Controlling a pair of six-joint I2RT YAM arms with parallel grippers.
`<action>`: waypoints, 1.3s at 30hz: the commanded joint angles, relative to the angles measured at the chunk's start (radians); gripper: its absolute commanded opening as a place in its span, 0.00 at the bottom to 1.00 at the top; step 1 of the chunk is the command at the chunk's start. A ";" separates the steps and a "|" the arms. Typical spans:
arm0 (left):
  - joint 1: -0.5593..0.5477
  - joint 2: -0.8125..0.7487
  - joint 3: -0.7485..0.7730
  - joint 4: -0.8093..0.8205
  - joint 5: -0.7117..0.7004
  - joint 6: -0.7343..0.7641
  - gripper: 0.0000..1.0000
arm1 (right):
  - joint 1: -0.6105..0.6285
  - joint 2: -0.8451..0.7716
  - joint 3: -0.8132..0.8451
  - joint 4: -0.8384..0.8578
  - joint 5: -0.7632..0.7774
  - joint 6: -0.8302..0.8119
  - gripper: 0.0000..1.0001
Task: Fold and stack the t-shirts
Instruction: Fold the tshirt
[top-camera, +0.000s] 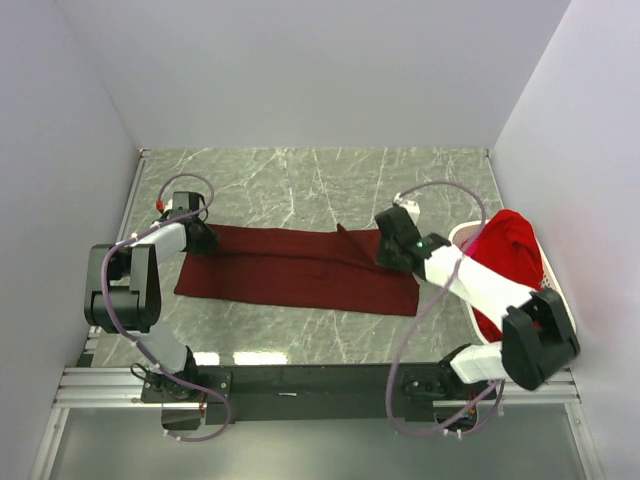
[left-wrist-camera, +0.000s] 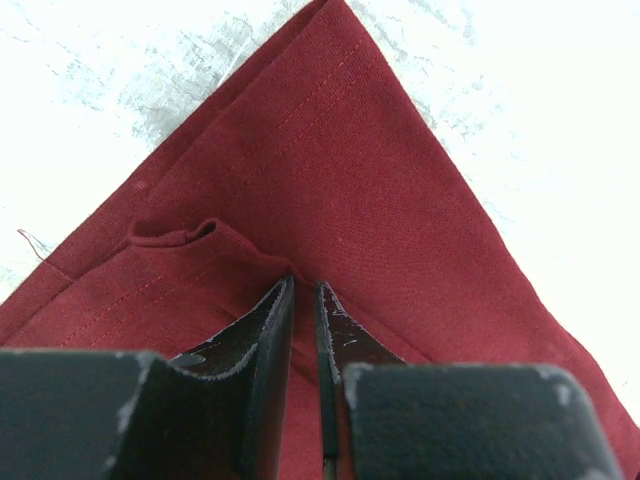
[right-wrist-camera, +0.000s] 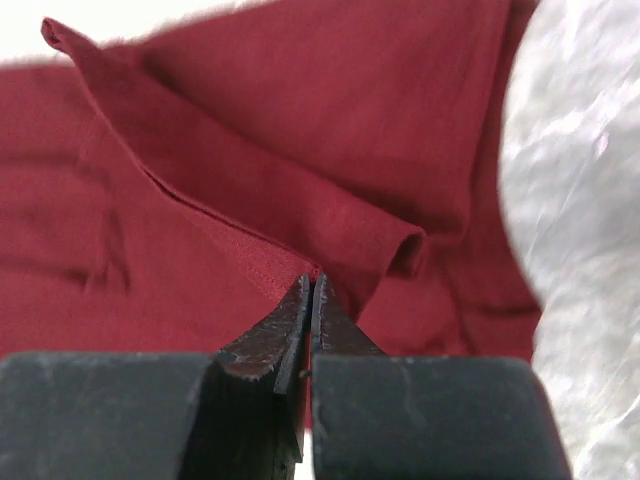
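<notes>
A dark maroon t-shirt (top-camera: 300, 268) lies folded into a long band across the marble table. My left gripper (top-camera: 203, 236) is at its far left corner, shut on a pinched fold of the maroon cloth (left-wrist-camera: 330, 190) in the left wrist view. My right gripper (top-camera: 385, 245) is at the band's far right end, shut on a hem edge of the same shirt (right-wrist-camera: 300, 150). Bright red t-shirts (top-camera: 508, 250) are heaped in the basket at the right.
A white basket (top-camera: 462, 234) stands at the right edge of the table under my right arm. Grey walls close in the left, back and right. Bare marble (top-camera: 320, 185) lies behind the shirt and a strip in front of it.
</notes>
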 joint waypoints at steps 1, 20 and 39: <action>0.001 -0.029 -0.012 0.006 0.008 -0.017 0.20 | 0.042 -0.121 -0.066 0.000 0.000 0.061 0.00; 0.001 -0.045 -0.021 0.003 0.011 -0.022 0.21 | 0.187 -0.348 -0.307 -0.069 -0.045 0.187 0.00; 0.001 -0.166 -0.084 -0.028 -0.024 -0.060 0.22 | 0.208 -0.440 -0.356 -0.159 0.021 0.304 0.16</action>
